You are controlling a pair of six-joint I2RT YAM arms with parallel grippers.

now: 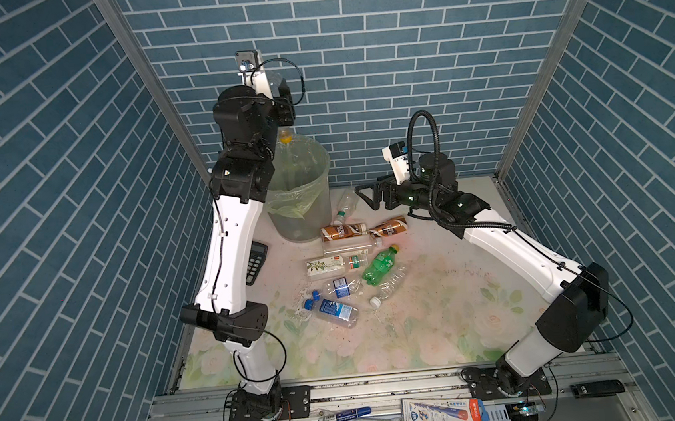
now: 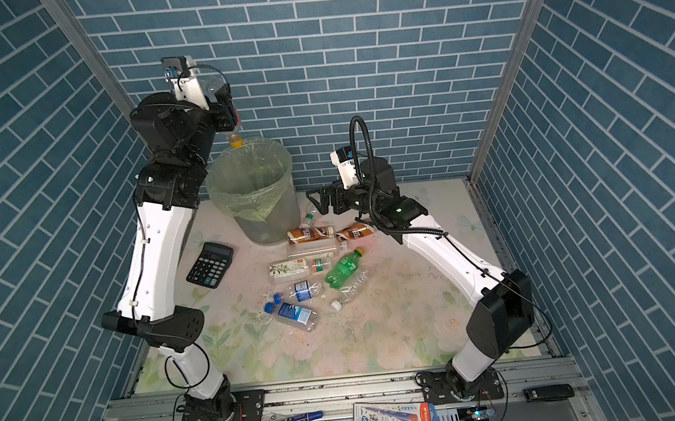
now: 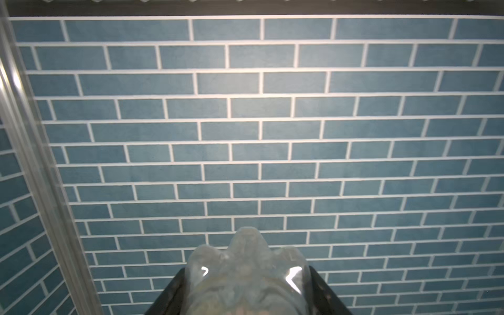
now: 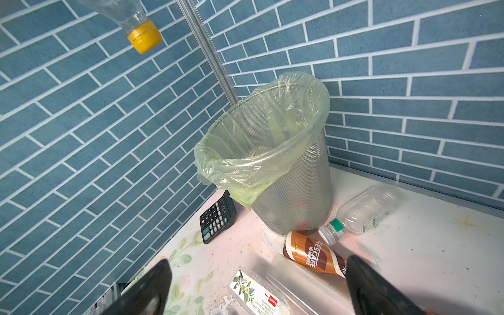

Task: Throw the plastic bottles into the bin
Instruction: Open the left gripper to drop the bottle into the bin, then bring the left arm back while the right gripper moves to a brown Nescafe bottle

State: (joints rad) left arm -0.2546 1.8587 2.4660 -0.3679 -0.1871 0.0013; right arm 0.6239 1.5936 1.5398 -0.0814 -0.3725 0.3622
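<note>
Overhead, the left pincer point(image 2: 225, 104) is clamped on a clear yellow-capped bottle point(image 2: 235, 139). It is held high above the bin point(image 2: 270, 225) with the cap pointing down toward the lined mouth, presumably so that a release sends it neck-first into the bag rather than onto the rim. The right pincer point(image 1: 373, 195) hovers wide and empty beside the bin, above the loose bottles point(image 1: 338, 305) lying on the surface point(image 1: 439, 294) from the bin's foot outward. Two brown-wrapped bottles point(image 1: 342, 231) lie nearest the bin and a green bottle point(image 1: 380, 264) farther out. That pincer looks placed to take the next one. The left wrist view shows only the held bottle's lobed base between two dark fingers point(image 3: 169, 294), which confirms the grip but shows nothing of the bin. The right wrist view adds the cap well above the rim and off to one side, so I cannot tell whether the bottle hangs squarely over the opening. It also shows a clear green-collared bottle point(image 4: 362, 210) just beside the bin's base, and the calculator point(image 4: 216, 216) beside the bin, which is not a bottle and should stay.
</note>
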